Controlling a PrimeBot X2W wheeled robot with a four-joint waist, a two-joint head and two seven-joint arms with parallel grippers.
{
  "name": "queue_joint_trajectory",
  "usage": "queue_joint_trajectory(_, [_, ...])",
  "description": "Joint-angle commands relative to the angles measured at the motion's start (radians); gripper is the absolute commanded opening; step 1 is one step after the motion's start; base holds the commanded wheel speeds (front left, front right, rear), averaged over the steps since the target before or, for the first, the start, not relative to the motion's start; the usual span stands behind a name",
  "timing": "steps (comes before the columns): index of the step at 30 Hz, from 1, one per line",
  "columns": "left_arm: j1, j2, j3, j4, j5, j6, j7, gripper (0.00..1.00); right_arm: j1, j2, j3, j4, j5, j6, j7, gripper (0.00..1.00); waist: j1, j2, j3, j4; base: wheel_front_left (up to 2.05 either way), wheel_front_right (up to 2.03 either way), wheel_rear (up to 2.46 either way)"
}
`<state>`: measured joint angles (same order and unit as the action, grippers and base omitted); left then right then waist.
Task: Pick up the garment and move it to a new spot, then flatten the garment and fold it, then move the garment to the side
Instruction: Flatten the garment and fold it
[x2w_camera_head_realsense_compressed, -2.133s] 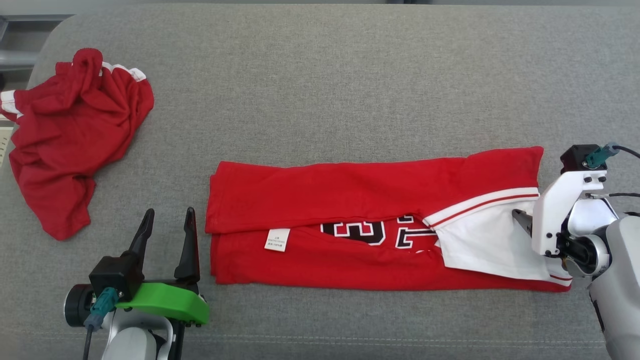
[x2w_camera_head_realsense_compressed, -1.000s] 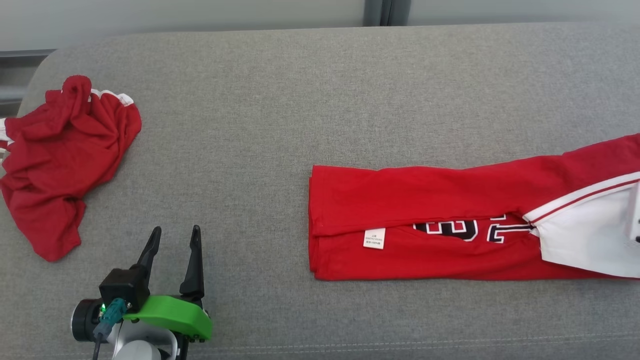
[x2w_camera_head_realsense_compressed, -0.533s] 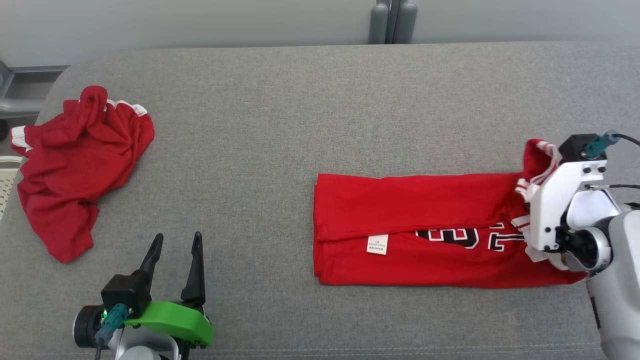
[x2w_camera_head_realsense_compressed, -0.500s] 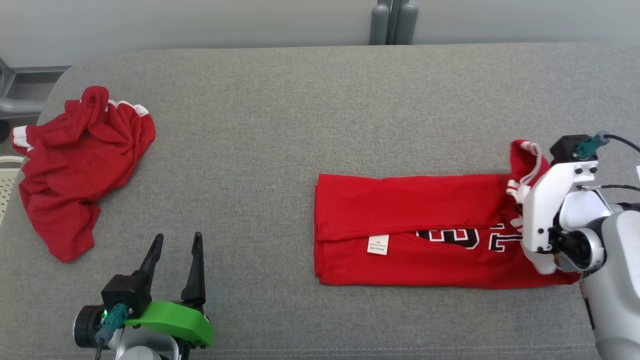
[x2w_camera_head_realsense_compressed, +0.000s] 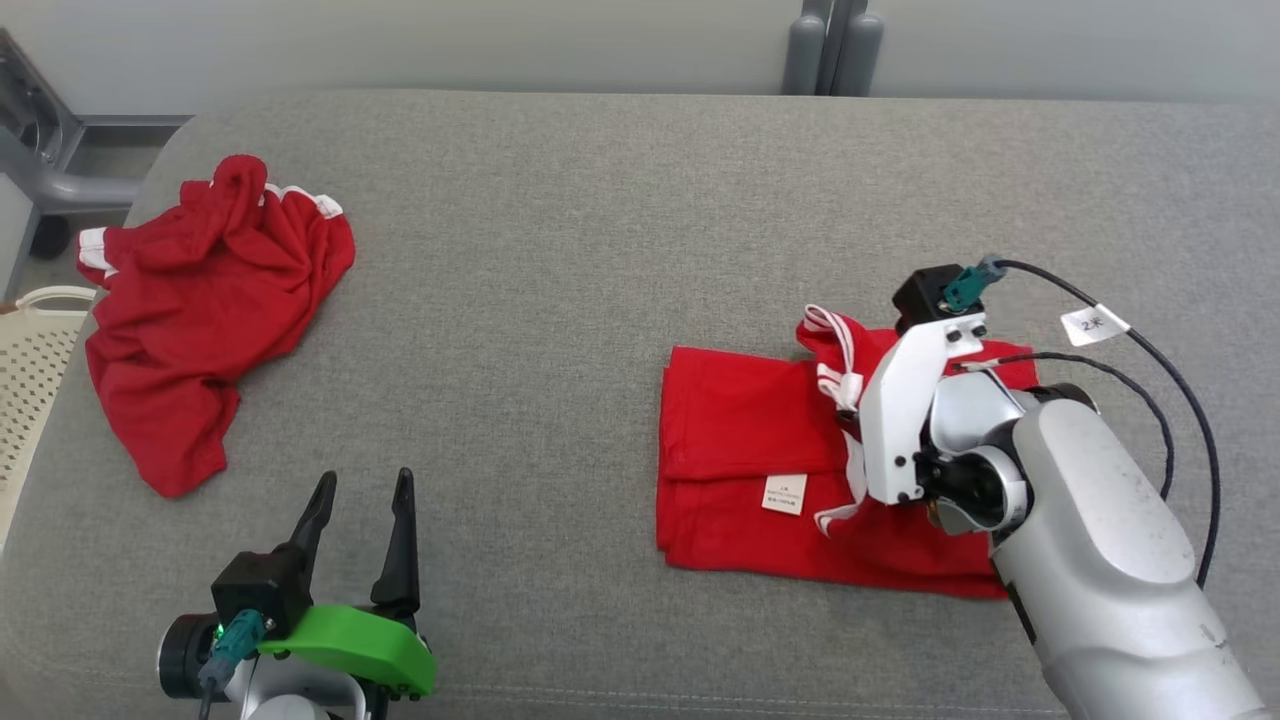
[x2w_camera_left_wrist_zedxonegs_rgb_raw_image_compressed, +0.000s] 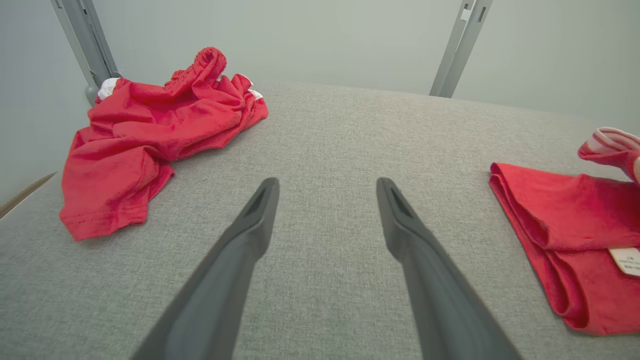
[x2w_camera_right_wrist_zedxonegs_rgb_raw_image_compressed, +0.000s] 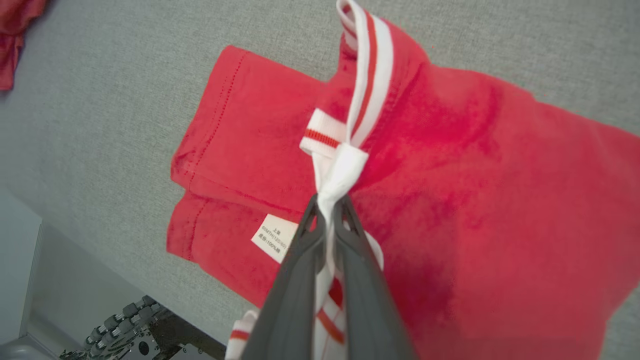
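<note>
The garment (x2w_camera_head_realsense_compressed: 740, 430), a red jersey with white-and-red striped trim, lies folded lengthwise on the grey couch cushion (x2w_camera_head_realsense_compressed: 560, 250) at the right, its white label facing up. My right gripper (x2w_camera_head_realsense_compressed: 850, 425) is shut on the striped white edge and holds that end lifted and doubled back over the flat part. In the right wrist view the fingers (x2w_camera_right_wrist_zedxonegs_rgb_raw_image_compressed: 327, 200) pinch the white trim above the red cloth (x2w_camera_right_wrist_zedxonegs_rgb_raw_image_compressed: 500, 200). My left gripper (x2w_camera_head_realsense_compressed: 365, 482) stands open near the front left, apart from the cloth. The left wrist view has these fingers (x2w_camera_left_wrist_zedxonegs_rgb_raw_image_compressed: 327, 185) spread over bare cushion, the garment (x2w_camera_left_wrist_zedxonegs_rgb_raw_image_compressed: 565, 215) to their right.
A second red garment (x2w_camera_head_realsense_compressed: 210, 300) lies crumpled at the back left of the cushion, also in the left wrist view (x2w_camera_left_wrist_zedxonegs_rgb_raw_image_compressed: 155, 135). A pale perforated basket (x2w_camera_head_realsense_compressed: 30, 370) sits beyond the cushion's left edge. Grey posts (x2w_camera_head_realsense_compressed: 830, 50) stand behind the cushion.
My right gripper has carried the garment's right end up and leftward over the rest, shortening the strip. The head camera shifted too. The left gripper stayed open in place.
</note>
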<state>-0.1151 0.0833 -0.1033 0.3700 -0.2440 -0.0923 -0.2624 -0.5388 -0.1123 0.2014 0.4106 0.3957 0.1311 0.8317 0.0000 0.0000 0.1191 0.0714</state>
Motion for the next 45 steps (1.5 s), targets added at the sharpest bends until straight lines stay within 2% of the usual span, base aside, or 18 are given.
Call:
queue_joint_trajectory(1, [-0.007,-0.001,-0.001,0.002,-0.002,0.003,-0.003,1.00,-0.015,0.004,0.013,0.010,0.010,-0.001,-0.009,0.00,0.0000,0.0000,0.001,0.009,0.00,0.00,0.00])
queue_joint_trajectory(14, [-0.010,-0.008,0.007,-0.007,-0.009,0.002,-0.003,1.00,-0.086,0.050,0.138,0.134,0.079,-0.001,-0.068,0.00,0.0000,0.0000,0.006,0.040,0.00,0.00,0.00])
queue_joint_trajectory(37, [0.002,-0.020,-0.005,0.014,-0.003,-0.005,-0.003,1.00,-0.155,0.062,0.283,0.302,0.242,-0.001,-0.193,0.00,0.0000,0.0000,-0.016,0.081,0.00,0.00,0.00])
queue_joint_trajectory(38, [0.005,-0.020,-0.004,0.014,-0.003,-0.005,-0.003,1.00,-0.157,0.062,0.293,0.306,0.246,-0.001,-0.196,0.08,0.0000,0.0000,-0.018,0.082,0.00,0.00,0.00])
queue_joint_trajectory(39, [0.008,-0.020,-0.002,0.015,-0.003,-0.005,-0.003,1.00,-0.159,0.062,0.298,0.309,0.249,-0.001,-0.205,1.00,0.0000,0.0000,-0.019,0.082,0.00,0.00,0.00])
queue_joint_trajectory(45, [0.026,-0.021,0.003,0.012,0.001,0.003,-0.003,1.00,-0.171,0.061,0.280,0.323,0.260,-0.001,-0.273,1.00,0.0000,0.0000,-0.038,0.072,0.00,0.00,0.00])
